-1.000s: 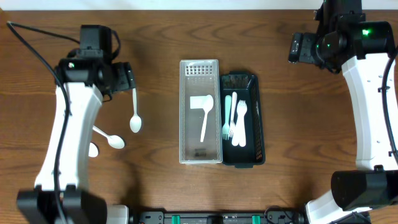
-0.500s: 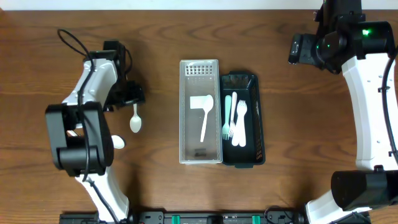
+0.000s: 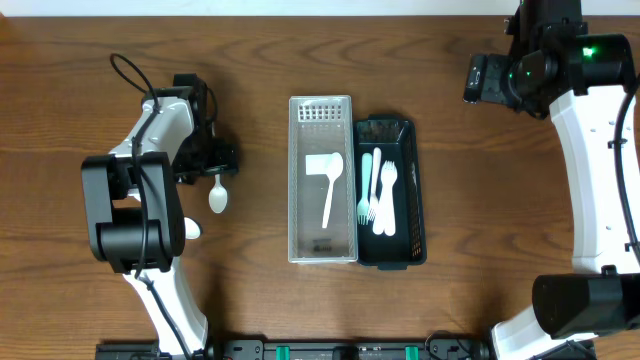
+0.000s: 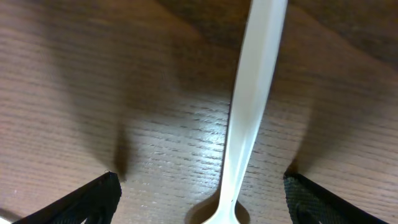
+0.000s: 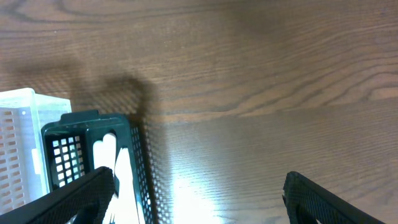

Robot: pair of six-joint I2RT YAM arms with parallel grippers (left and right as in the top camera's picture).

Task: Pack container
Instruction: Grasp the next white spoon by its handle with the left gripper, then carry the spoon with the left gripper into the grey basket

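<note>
My left gripper (image 4: 202,202) is spread wide around the white spoon (image 4: 249,124), which lies flat on the table (image 4: 74,93). I should squeeze the thin handle in the middle, softly. Far off waits the black basket (image 3: 421,200). My right gripper (image 5: 200,199) is spread too, empty.

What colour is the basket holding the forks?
Dark green; the basket shows best in the right wrist view.

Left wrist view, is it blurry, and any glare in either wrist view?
Left wrist view: spoon handle soft, mild sheen on the table beside it. Right wrist view: sharper, bright glare patch on the table beside the dark basket.
</note>
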